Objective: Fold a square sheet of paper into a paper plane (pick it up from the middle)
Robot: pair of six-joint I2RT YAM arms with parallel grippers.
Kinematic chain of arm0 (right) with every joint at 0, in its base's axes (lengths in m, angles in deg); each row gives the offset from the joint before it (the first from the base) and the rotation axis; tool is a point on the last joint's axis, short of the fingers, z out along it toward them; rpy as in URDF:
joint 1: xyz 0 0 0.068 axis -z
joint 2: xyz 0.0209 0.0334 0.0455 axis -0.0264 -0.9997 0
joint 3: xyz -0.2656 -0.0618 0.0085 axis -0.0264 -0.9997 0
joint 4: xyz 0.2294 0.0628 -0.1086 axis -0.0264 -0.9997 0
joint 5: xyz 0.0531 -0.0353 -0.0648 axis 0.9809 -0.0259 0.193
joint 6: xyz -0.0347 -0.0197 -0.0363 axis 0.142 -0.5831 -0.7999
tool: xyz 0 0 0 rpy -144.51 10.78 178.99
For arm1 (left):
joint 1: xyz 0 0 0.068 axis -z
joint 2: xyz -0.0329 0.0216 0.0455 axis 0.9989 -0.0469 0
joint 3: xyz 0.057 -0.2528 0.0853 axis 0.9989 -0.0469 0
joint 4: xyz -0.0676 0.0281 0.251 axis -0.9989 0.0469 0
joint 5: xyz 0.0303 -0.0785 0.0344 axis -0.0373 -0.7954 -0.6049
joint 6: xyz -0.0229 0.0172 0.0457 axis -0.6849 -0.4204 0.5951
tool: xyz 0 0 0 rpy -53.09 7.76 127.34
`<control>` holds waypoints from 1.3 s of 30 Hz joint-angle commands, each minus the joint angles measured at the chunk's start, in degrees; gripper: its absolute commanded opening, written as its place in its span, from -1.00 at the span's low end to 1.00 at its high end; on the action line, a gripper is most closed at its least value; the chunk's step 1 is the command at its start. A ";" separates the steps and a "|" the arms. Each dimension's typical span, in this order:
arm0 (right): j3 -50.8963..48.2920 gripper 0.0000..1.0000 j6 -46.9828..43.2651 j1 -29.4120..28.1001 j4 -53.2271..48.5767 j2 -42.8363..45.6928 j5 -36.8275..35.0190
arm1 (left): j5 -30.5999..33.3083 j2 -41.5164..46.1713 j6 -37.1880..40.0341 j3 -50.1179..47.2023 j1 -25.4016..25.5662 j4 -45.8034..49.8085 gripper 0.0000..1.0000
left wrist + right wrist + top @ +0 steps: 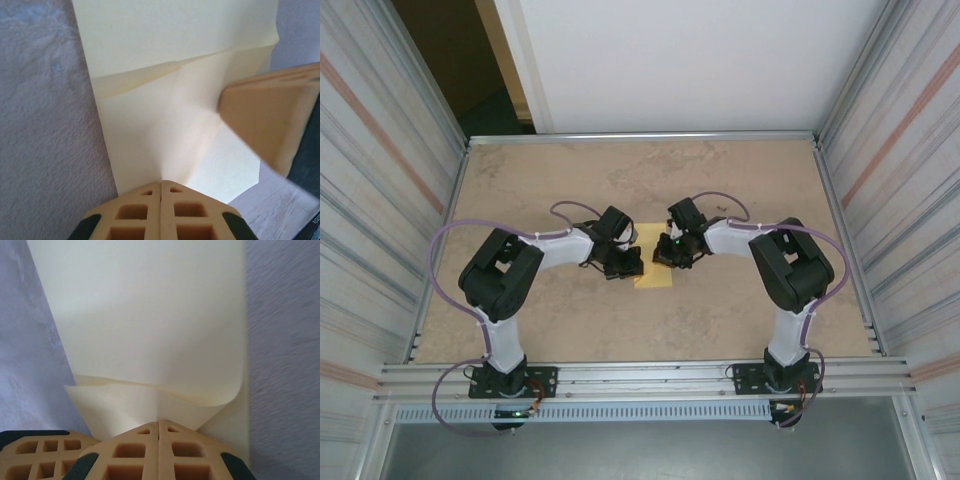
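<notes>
- The square sheet of paper (653,274) lies in the middle of the surface (740,310), between the two arms. It is pale yellow and already partly folded, with a slanting crease and a loose flap across it.
- The left hand (161,186) is closed, its fingertips meeting on one edge of the sheet. Soft wrinkles fan out from that spot, so we judge it is pinching the paper there.
- The right hand (159,424) is closed too, on the opposite side of the sheet. Its fingertips are together where a raised flap curls over the lower layer, and we judge it grips that flap.
- We expect the sheet to be very light, thin and limp. It will bow between two pinches, slide easily on the surface and crumple or tear if the hands pull apart.
- We think the best hold is a shallow pinch at an edge or flap corner, away from any line that has yet to be creased.
- The main obstacle is the hands themselves. One pad (270,120) of the right hand hangs just over the sheet, near the left fingertips, so they crowd each other.
- The purple cables (450,235) and the ribbed side panels (380,200) stand well apart from the sheet and, in our judgement, do not interfere.
</notes>
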State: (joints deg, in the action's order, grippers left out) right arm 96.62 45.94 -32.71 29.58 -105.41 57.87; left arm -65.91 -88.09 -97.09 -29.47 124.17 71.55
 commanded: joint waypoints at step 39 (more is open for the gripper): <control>-2.74 -1.00 -0.78 -2.99 6.50 -1.72 3.76 | 2.94 -2.08 1.17 -0.97 -0.16 7.69 -0.96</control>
State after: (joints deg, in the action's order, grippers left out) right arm 93.98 45.15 -35.29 36.90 -105.72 61.02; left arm -66.02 -88.11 -97.07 -29.25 124.13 71.83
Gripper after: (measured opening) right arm 0.043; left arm 0.060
